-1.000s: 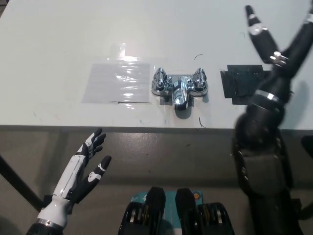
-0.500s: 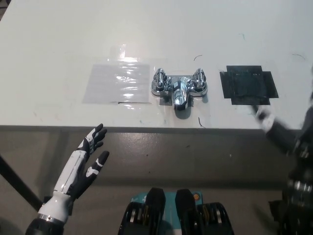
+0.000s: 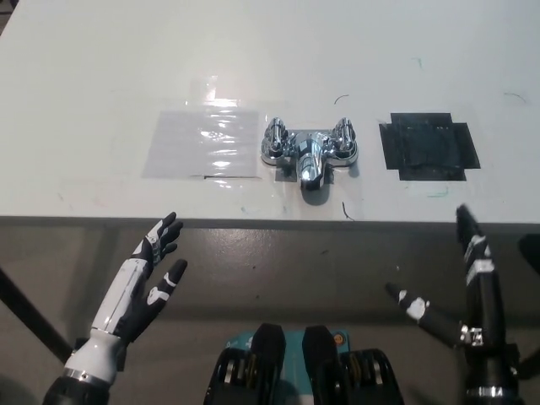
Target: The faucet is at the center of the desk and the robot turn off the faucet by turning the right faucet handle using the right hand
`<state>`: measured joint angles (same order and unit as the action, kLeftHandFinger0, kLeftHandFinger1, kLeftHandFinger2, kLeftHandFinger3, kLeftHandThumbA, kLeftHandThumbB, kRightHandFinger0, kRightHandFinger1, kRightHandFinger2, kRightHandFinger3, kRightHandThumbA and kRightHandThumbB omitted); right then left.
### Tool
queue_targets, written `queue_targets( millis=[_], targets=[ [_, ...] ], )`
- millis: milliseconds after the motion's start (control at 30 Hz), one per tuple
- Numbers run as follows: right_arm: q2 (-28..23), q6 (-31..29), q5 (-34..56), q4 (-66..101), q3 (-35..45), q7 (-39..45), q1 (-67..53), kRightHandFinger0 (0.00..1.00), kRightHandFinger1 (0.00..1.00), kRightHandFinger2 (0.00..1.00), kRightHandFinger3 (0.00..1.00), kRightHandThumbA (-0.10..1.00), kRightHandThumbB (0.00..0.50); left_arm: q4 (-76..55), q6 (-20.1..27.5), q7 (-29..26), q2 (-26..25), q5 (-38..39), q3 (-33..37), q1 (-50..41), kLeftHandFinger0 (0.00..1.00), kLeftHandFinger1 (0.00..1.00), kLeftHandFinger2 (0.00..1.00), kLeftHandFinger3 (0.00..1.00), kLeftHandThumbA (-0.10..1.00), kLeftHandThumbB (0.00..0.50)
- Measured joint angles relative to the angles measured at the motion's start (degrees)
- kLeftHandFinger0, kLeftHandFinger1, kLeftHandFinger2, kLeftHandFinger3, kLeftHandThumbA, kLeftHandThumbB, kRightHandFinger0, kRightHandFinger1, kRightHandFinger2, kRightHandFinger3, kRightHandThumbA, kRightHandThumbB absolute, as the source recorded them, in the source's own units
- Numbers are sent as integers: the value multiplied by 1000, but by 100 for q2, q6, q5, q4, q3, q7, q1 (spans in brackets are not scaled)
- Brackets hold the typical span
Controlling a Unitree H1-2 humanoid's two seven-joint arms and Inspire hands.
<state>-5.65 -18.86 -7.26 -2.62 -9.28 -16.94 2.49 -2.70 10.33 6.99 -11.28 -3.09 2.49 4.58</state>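
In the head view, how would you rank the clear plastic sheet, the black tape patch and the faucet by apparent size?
1. Clear plastic sheet, largest.
2. Black tape patch, somewhat smaller.
3. Faucet, about as wide as the patch but covering less area.

Bare desk [image 3: 101, 76] all around the faucet [image 3: 310, 152] (flat tape patches only), both hands below the edge
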Motion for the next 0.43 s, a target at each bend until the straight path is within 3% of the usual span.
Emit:
queue_targets(
  millis=[433],
  targets=[
    [155, -50, 187, -291, -23, 515, -346, 1000, 1000, 1000, 1000, 1000, 103, -1, 0, 0, 0, 35, 1, -210, 1000, 1000, 1000, 1000, 827, 202]
  ],
)
